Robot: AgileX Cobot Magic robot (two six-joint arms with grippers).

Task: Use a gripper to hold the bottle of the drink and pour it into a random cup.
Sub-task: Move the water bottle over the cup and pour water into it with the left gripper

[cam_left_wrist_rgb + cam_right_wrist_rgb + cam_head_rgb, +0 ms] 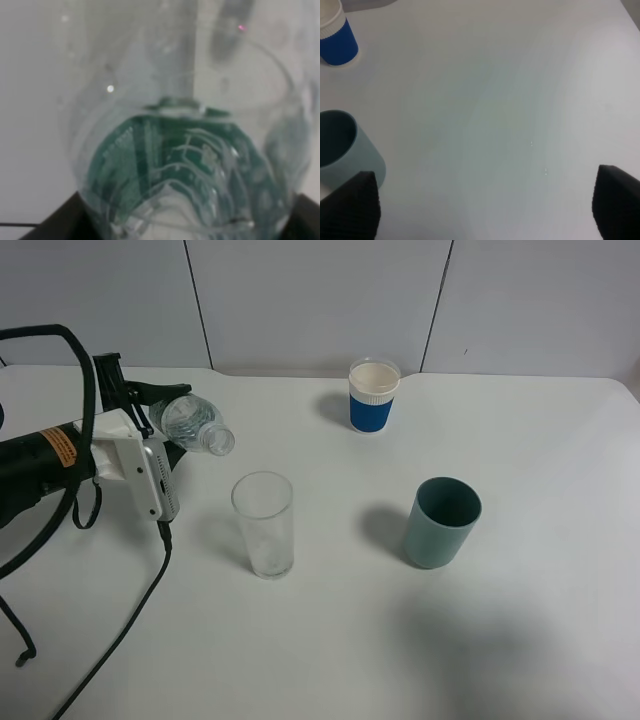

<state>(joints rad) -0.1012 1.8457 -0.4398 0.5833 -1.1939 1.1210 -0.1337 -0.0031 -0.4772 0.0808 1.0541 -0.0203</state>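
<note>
My left gripper [163, 426] is shut on the bottle of the drink [192, 423], a clear plastic one, at the left of the table. The bottle lies tilted almost flat, its mouth pointing right and slightly down, a little up and left of the clear glass cup [264, 525]. No stream shows between them. In the left wrist view the bottle [180, 150] fills the picture, green label seen through it, with black fingers [57, 220] at its sides. My right gripper [482, 205] stands open over bare table; the exterior view does not show it.
A teal cup [441, 522] stands right of the glass and close to the right gripper [345, 150]. A blue cup with a white rim [373, 396] stands at the back [337, 37]. A black cable [130, 620] trails from the left gripper across the table's front left.
</note>
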